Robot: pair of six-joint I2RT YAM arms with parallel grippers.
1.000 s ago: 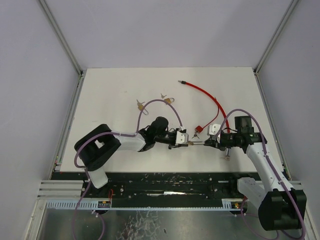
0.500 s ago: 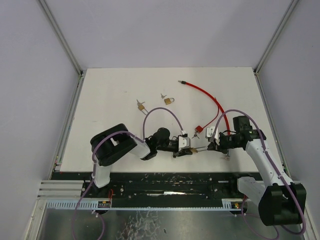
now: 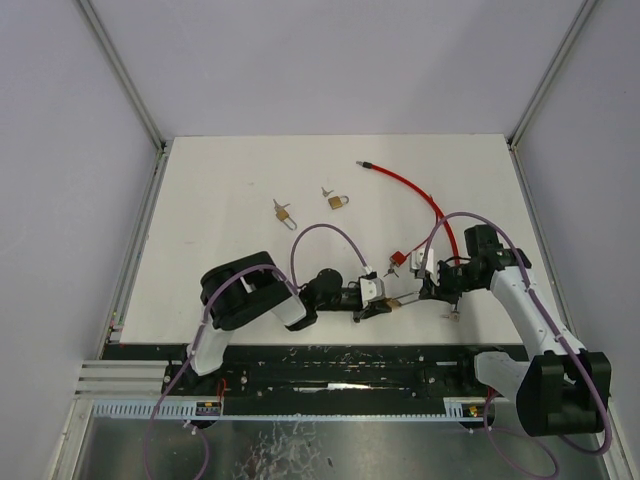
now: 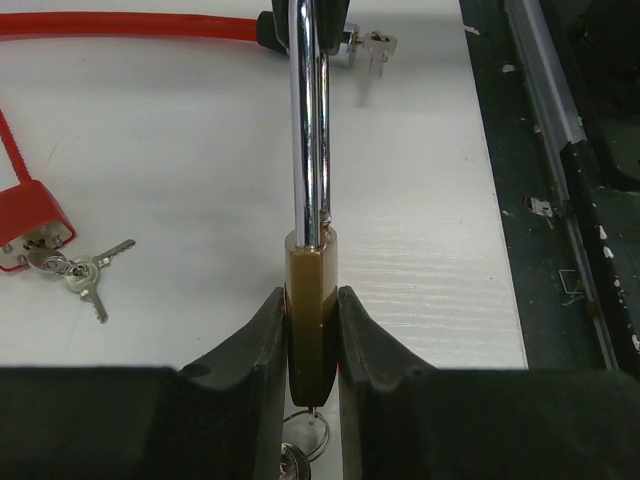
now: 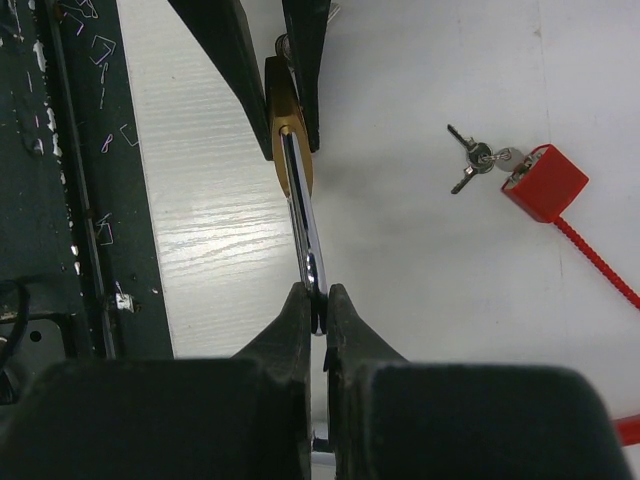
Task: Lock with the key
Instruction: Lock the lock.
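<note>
A white table [image 3: 230, 180] fills the floor of this grey-walled booth, with a black rail [image 3: 330, 365] along its near edge where both arms are bolted. Just past that rail the two arms meet over the front of the table, a long padlock [image 4: 308, 262] stretched level between them. The left gripper [image 4: 312, 310] is clenched on the brass body, one black finger on each flat face. The right gripper [image 5: 316, 305] is pinched tight on the far bend of the chrome shackle [image 5: 303, 235]. From overhead this is only a thin bar between two dark clusters. The left wrist view adds a metal ring [image 4: 300, 455] hanging under the body, though the key itself is too hidden to make out. It also shows a small bunch of keys [image 4: 365, 45] by the right gripper. The right wrist view shows the shackle not fully seated in the body, edge-on. A little farther back a red lock block [image 5: 545, 182] lies on the table with a pair of keys [image 5: 475, 160] beside it. Only the overhead view follows its red cable [image 3: 415, 195] curving away to a metal tip deep on the table. It alone shows two small brass padlocks [image 3: 338, 201] lying well apart from the arms, left of the cable.
</note>
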